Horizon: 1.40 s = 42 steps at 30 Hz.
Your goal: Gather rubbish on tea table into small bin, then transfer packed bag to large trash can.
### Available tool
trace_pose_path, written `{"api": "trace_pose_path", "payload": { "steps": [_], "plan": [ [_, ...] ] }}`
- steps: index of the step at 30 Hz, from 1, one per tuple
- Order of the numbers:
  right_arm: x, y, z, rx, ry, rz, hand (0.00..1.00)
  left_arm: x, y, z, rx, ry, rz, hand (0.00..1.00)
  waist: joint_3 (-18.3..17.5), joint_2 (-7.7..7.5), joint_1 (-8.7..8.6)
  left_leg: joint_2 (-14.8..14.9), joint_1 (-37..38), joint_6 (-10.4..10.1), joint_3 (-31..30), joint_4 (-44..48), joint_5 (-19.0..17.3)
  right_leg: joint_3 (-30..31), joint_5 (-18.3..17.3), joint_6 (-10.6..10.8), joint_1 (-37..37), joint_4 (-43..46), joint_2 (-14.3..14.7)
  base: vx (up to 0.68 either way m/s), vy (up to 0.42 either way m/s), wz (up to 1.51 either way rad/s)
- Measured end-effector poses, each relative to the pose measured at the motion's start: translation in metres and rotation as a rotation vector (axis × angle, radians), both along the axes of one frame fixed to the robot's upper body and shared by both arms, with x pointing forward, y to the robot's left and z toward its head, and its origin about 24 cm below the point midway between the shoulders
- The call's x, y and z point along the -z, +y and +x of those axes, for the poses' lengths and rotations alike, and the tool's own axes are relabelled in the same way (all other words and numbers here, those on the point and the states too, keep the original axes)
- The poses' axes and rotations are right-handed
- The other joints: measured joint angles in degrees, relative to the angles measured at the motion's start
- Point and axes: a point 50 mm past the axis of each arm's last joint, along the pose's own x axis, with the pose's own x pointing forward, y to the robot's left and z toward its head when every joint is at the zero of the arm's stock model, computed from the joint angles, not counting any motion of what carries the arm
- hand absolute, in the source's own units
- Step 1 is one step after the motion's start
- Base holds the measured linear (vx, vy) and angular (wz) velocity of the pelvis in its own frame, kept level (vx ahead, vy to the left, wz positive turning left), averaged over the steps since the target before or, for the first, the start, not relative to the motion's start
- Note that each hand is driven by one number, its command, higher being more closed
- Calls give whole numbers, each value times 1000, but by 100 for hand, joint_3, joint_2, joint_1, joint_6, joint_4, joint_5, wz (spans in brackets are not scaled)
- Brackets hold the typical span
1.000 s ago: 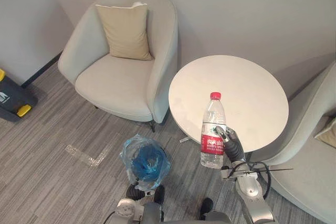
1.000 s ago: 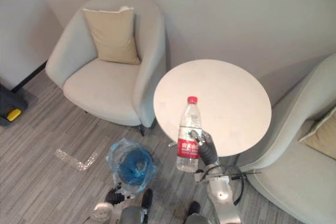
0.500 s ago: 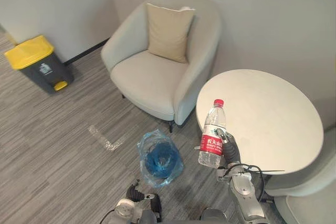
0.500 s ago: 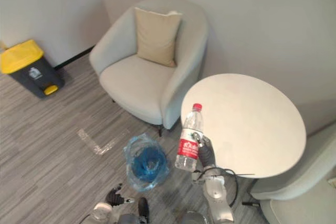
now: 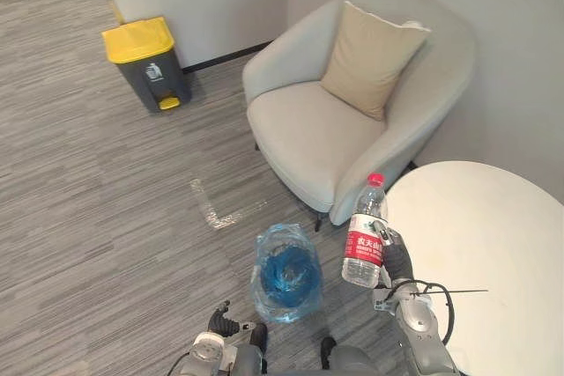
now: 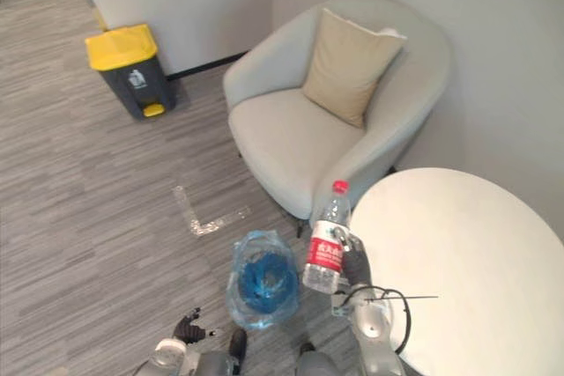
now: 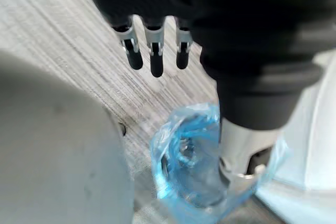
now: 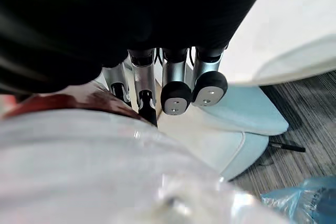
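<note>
The right hand (image 5: 396,259) holds a clear plastic water bottle (image 5: 365,233) with a red cap and red label, upright and lifted off the table (image 5: 493,244); its fingers (image 8: 176,95) are curled round the bottle's body; the bottle shows above the floor, between the table's near edge and the small bin (image 5: 286,272); the bin, lined with a blue bag, stands on the grey carpet just in front of the armchair (image 5: 308,129); the left hand (image 5: 222,323) hangs low beside the bin, its fingers (image 7: 152,51) straight and holding nothing; a beige cushion (image 5: 372,61) leans in the armchair; the large trash can (image 5: 148,63), grey with a yellow lid, stands by the wall, well apart.
</note>
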Motion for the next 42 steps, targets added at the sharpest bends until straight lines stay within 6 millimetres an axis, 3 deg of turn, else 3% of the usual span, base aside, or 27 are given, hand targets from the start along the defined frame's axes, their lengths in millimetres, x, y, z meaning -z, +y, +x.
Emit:
{"api": "trace_pose_path", "payload": {
  "steps": [4,7,13,16,18,21,26,28,30,31,34,36,38,42],
  "plan": [
    [-1,-1,1,19,-6,19,100,-1,2,1,4,-1,8,0,-13,-66,32,299,37,108,1109,-261,-89,-261,0,1,49,-23,-83,59,5,34],
    [3,0,-1,28,9,23,100,0,2,-2,18,15,15,0,-25,-65,9,135,307,194,1110,-691,297,-332,-1,7,105,-13,-186,84,20,26],
    [21,11,0,-33,96,-23,100,2,5,-6,56,30,40,0,-62,-53,10,42,803,222,1131,-1520,698,-210,77,98,176,-16,-179,14,5,-2],
    [34,19,3,-124,160,-101,100,1,4,-5,62,27,41,0,-39,-4,16,71,738,231,1269,-1566,762,-1,110,72,-43,37,-129,-73,-2,-29],
    [30,25,18,-182,143,-149,100,-2,3,4,66,4,42,0,146,117,3,145,273,249,1384,-1206,742,178,156,77,-521,340,-86,-162,12,-36],
    [10,28,46,-251,64,-248,100,-12,1,31,65,-71,41,0,640,345,27,325,-734,336,1466,-266,526,324,120,59,-1401,886,-28,-260,34,-19],
    [-17,40,74,-295,-43,-298,100,-29,-4,61,-8,-188,-8,0,959,490,106,493,-2151,328,1534,718,310,353,-284,-10,-2899,2030,-64,-305,6,-3],
    [-28,44,81,-300,-89,-327,100,-36,-10,71,-32,-236,-35,0,1062,467,117,548,-2504,283,1688,728,318,296,-267,-67,-3306,2117,-169,-257,-3,28],
    [-44,49,88,-319,-157,-353,100,-47,-12,87,-69,-302,-65,0,1082,443,178,869,-3134,479,1739,2001,121,149,-185,-179,-3819,2373,-219,-222,54,1],
    [-59,54,97,-320,-217,-360,100,-52,-12,95,-89,-328,-64,0,1159,430,188,932,-3247,471,1732,2166,-399,157,-235,-123,-4176,2728,-209,-173,39,-12],
    [-90,58,116,-293,-328,-377,100,-73,-19,120,-115,-429,-107,0,1345,371,221,925,-3929,413,1738,2300,-384,168,-101,-62,-4854,2888,-267,-182,35,11],
    [-109,56,122,-265,-397,-397,100,-88,-19,133,-158,-504,-133,0,1438,375,361,951,-4364,374,1769,2317,-357,112,-39,-27,-5245,2921,-308,-144,38,25],
    [-117,57,126,-261,-425,-407,100,-94,-18,138,-190,-536,-148,0,1449,357,471,956,-4569,378,1776,2331,-340,89,-14,-56,-5441,2963,-337,-60,14,13],
    [-144,64,137,-263,-511,-417,100,-105,-10,146,-225,-592,-156,0,1461,341,481,969,-5043,471,1758,2454,-180,-4,-29,-40,-5893,3172,-405,-17,18,9]
  ]
}}
